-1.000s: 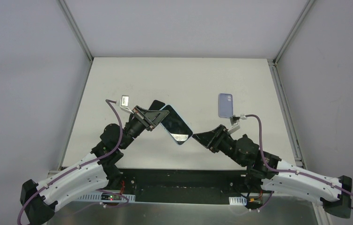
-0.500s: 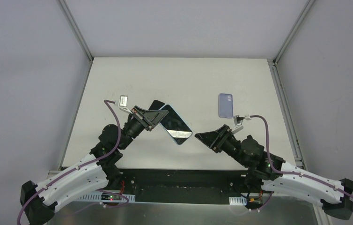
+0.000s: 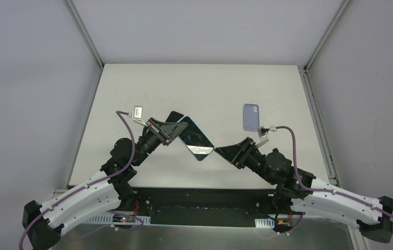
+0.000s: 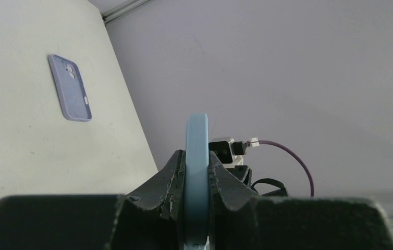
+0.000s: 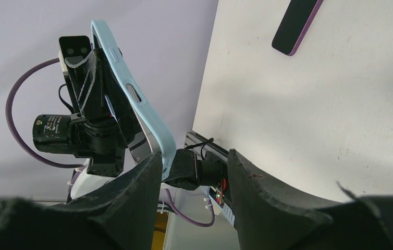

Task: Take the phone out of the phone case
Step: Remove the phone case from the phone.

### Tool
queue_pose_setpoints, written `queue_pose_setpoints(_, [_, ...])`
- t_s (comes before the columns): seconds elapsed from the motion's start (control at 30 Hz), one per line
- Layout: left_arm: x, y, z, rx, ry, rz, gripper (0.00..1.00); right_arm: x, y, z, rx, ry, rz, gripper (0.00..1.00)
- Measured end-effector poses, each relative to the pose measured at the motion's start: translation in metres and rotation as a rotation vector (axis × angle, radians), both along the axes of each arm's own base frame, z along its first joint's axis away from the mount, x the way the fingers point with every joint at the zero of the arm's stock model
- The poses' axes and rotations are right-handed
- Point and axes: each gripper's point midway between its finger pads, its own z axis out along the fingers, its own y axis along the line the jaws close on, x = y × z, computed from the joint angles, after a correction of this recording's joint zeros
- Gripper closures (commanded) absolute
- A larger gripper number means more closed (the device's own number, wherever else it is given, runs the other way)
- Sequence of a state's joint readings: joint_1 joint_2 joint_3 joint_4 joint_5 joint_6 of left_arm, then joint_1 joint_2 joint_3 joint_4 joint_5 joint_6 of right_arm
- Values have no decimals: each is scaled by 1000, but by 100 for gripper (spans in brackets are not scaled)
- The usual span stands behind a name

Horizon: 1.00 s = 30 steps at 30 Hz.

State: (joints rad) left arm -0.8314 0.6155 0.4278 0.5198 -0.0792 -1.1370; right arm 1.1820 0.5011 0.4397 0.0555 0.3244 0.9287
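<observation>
Left gripper [image 3: 172,130]: clamped on the top end of the phone [image 3: 197,139], holding it off the table [image 3: 210,88], screen up, lower end angled toward the other arm. Left wrist view: both fingers pressed on the pale blue case [image 4: 196,140], one per face.

Right gripper [image 3: 222,150]: fingers spread, holding nothing. Tips just beside the phone's low corner, a sliver of table showing between them. Right wrist view: that corner sits in line with the gap between the fingers.

Change over the last second: small. Right wrist drifted back toward its base, then came in again; fingertips ended almost where they began. Left arm and phone did not move.

Reading of that: right arm looks to be lining up on the corner, no contact yet. Phone still fully seated in the case. Peeling not begun.

Further out: a lilac case [image 3: 252,116] lies flat on the table, well apart, beyond the right arm. A dark slab [image 3: 173,115] with a purple edge lies behind the left gripper; phone or case, cannot tell.

Writing: none legible. Screen dark, no logo or label readable on phone, cases or arms
</observation>
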Motion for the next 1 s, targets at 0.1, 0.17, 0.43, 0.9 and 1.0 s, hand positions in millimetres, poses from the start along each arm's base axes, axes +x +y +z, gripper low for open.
queue_pose_setpoints(0.1, [0, 0, 0, 0, 0, 0, 100, 0, 1, -1, -5, 2, 0, 48])
queue_pose_setpoints(0.17, [0, 0, 0, 0, 0, 0, 100, 0, 1, -3, -9, 4, 0, 48])
queue_pose_setpoints(0.43, [0, 0, 0, 1, 1, 0, 100, 1, 2, -5, -17, 7, 0, 48])
queue_pose_setpoints(0.9, [2, 1, -2, 7, 4, 9, 100, 9, 6, -12, -42, 17, -25, 48])
queue_pose_setpoints(1.0, [3, 1, -3, 9, 6, 12, 100, 13, 6, -14, -50, 23, -33, 48])
